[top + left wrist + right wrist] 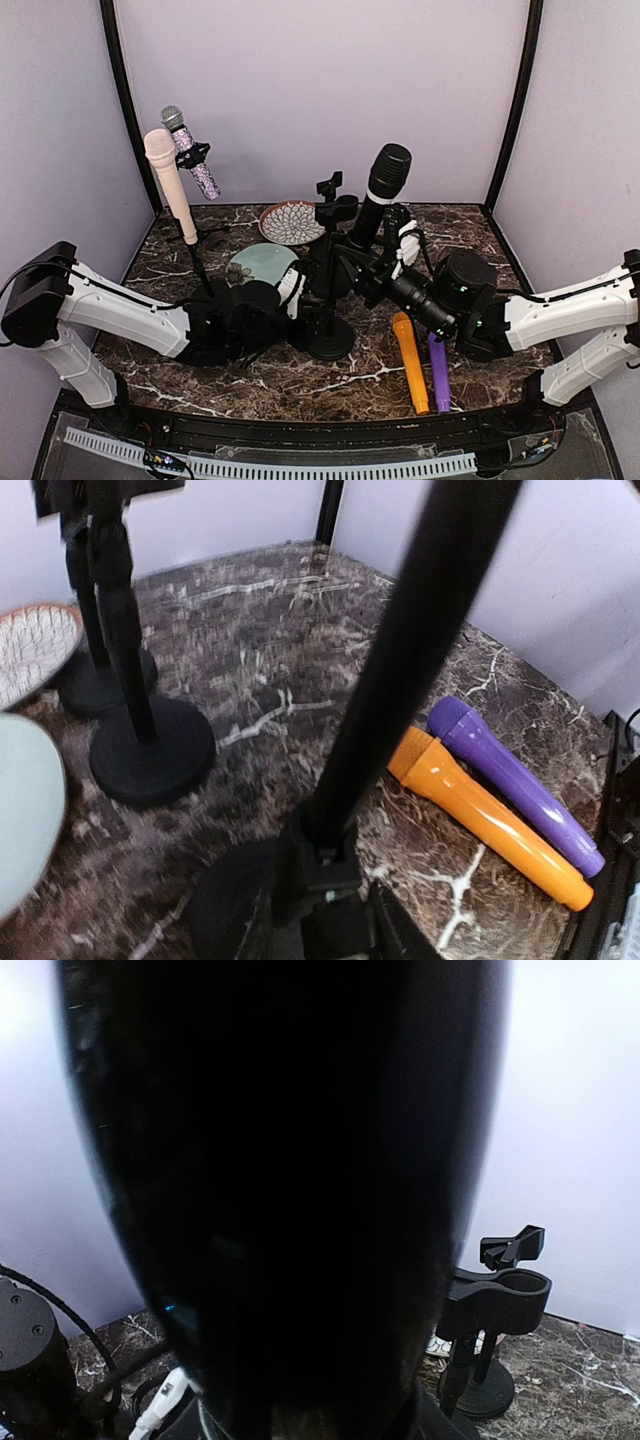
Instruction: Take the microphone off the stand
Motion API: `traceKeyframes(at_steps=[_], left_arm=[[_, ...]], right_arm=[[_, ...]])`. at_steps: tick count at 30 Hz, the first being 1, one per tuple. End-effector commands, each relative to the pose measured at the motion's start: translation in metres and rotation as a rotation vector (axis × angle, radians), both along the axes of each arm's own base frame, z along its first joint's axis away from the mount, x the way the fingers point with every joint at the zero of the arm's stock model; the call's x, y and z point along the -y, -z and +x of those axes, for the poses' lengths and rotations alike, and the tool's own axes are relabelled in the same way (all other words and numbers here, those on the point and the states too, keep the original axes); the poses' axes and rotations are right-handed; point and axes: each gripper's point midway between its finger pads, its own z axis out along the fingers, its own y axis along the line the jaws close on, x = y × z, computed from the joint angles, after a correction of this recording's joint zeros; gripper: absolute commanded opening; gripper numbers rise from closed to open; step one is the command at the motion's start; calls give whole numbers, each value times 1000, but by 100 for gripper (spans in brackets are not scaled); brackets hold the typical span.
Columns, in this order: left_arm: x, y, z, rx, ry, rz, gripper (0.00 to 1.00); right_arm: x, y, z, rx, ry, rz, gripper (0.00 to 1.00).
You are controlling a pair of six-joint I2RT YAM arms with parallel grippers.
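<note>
We find the marble table (pixel 470 225) crowded, with the left arm (pixel 120 310) and right arm (pixel 560 305) both reaching in to its middle.

The stand (pixel 330 340) in question rises from its round base at centre. Its pole runs up through the left wrist view.

The black microphone (pixel 388 170) stands tilted above that base, head up and to the right. Its body fills the right wrist view.

The right gripper (pixel 392 250) is clamped on the microphone body below the head. The left gripper (pixel 322 880) sits low on the stand, jaws opening at the pole above the base.

An empty clip (pixel 500 1290) on a neighbouring stand shows just beside the microphone. The microphone's own clip is hidden behind the right gripper, so we cannot tell whether the microphone has cleared it.

We judge that the extraction step is in hand, with the right gripper holding the microphone still and the left one opening. The next move calls for drawing the microphone along its own axis, up and away from the pole. The left grip should hold the base down, and the microphone should pass clear of the neighbouring clip.
</note>
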Motion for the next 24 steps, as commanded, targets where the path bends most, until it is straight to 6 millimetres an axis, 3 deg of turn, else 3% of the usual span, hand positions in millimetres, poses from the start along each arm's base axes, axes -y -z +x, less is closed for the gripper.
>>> traceKeyframes(at_steps=[1,6,11,14,19,24], left_arm=[[-12,15,-7,-82,6,81,41],[-11,-9,-7,-66,22,78,62],[-14,-23,-10,-76,24,83,66],[-15,-29,-6,-77,15,116,63],[-13,-35,-2,-104,14,122,47],[-11,-27,-5,-176,42,119,46]], right_arm=[[2,-10,5,9,33,20,14],[3,-11,5,11,33,21,14],[2,-11,5,12,33,19,14],[1,-10,6,11,33,17,14],[0,-10,6,12,33,13,14],[0,-10,6,11,35,11,14]])
